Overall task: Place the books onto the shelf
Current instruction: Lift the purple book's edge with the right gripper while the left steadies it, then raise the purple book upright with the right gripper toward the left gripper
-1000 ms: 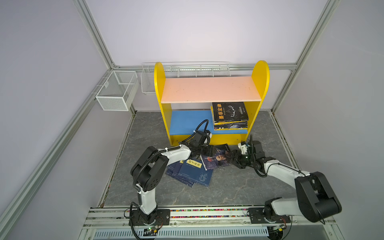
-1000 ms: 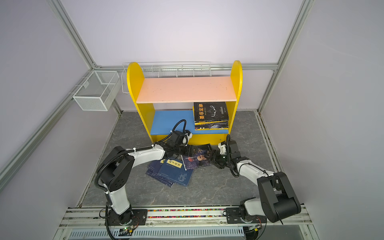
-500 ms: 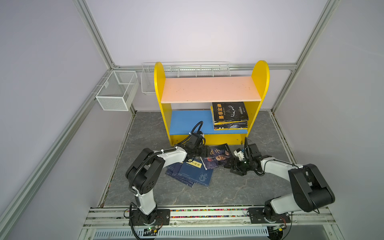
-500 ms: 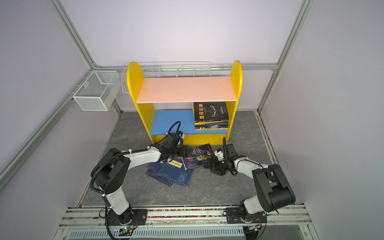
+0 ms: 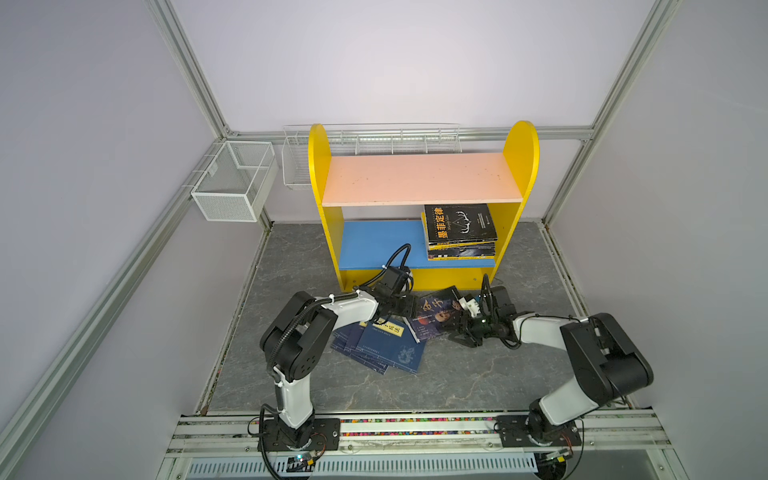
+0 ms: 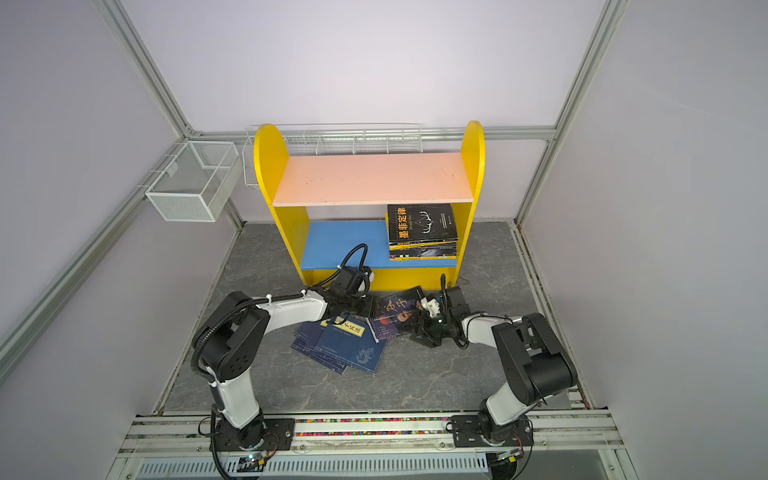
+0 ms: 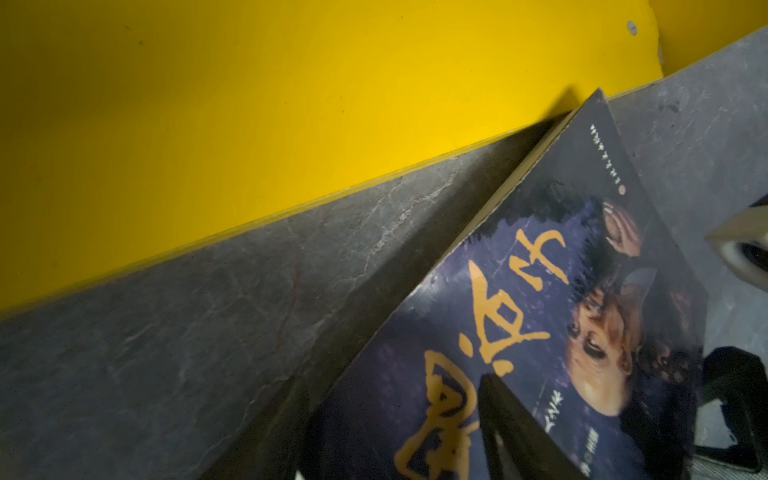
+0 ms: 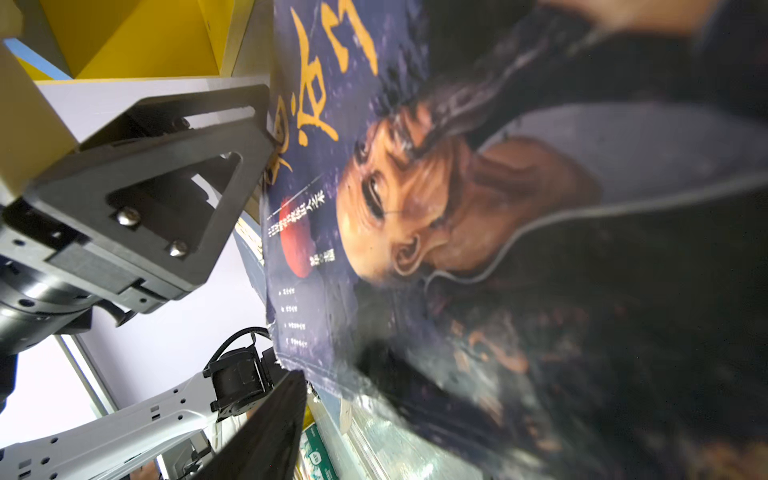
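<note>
Left pincer (image 5: 409,311): it has come a little lower than a second ago and is now at the left edge of the purple book. One black finger (image 7: 511,424) lies over the cover. If it pinches or only rests, I cannot tell.
Navy books (image 5: 386,349): several thin ones with flat matt covers, fanned on the grey marbled table (image 5: 478,374). They have not moved and are still to do.
Purple book (image 5: 436,316): it has shifted and turned slightly. The cover is glossy, with orange characters and a painted face, and the book lies tilted. Its far corner reaches the yellow foot of the shelf (image 5: 320,166), so it is not shelved yet.
Shelf: smooth painted wood with rounded sides. The pink top board is bare, and the blue lower board carries a flat stack of books (image 5: 459,228) at its right end.
Right pincer (image 5: 462,330): the arm has folded upward and the pincer has gone lower, to the book's right edge. Whether it grips or only touches, I cannot tell.
Meaning: both pincers now meet at one book, so I judge its lift is near.
</note>
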Controlling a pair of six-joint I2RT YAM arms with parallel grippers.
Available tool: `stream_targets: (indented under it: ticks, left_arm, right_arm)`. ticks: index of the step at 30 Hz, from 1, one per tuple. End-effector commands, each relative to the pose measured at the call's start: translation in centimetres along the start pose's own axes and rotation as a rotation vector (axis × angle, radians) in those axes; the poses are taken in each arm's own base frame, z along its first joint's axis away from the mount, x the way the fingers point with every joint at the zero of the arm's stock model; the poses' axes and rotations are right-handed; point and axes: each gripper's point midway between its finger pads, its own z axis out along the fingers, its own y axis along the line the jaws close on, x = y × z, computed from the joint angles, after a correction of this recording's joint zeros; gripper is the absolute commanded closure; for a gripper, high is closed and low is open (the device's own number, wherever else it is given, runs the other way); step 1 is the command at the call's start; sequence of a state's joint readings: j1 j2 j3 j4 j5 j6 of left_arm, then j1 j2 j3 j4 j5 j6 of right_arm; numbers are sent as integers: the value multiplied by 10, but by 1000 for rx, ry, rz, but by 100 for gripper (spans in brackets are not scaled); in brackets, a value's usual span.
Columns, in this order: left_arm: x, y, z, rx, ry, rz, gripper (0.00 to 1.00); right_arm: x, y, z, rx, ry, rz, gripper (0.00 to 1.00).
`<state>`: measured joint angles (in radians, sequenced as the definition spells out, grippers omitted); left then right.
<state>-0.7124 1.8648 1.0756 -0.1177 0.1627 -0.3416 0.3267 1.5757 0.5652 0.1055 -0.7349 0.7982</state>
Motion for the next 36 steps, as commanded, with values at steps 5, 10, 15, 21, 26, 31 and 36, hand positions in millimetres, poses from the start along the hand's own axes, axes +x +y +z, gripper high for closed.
stream_targets:
  ticks: [5, 10, 15, 21, 26, 31, 36]
  left_arm:
    - [14, -9, 11, 99, 70, -24, 36]
    - [15, -13, 12, 125, 73, -25, 37]
    - [10, -18, 10, 145, 61, -22, 38]
    - [9, -22, 9, 169, 56, -22, 38]
    - [-1, -25, 2, 182, 20, -38, 38]
    - [-38, -27, -32, 240, -126, -121, 31]
    - [-76, -32, -93, 312, -307, -207, 22]
  right_arm:
    - [-55, 24, -20, -42, -331, -37, 41]
    - [-69, 42, -29, -97, -418, -48, 53]
    - [-78, 47, -39, -121, -508, -27, 62]
    - [-78, 51, -41, -128, -542, -29, 76]
    - [-72, 50, -40, -125, -533, -32, 89]
    - [-62, 64, -64, -129, -571, -94, 94]
    - [-50, 97, -124, -151, -712, -190, 94]
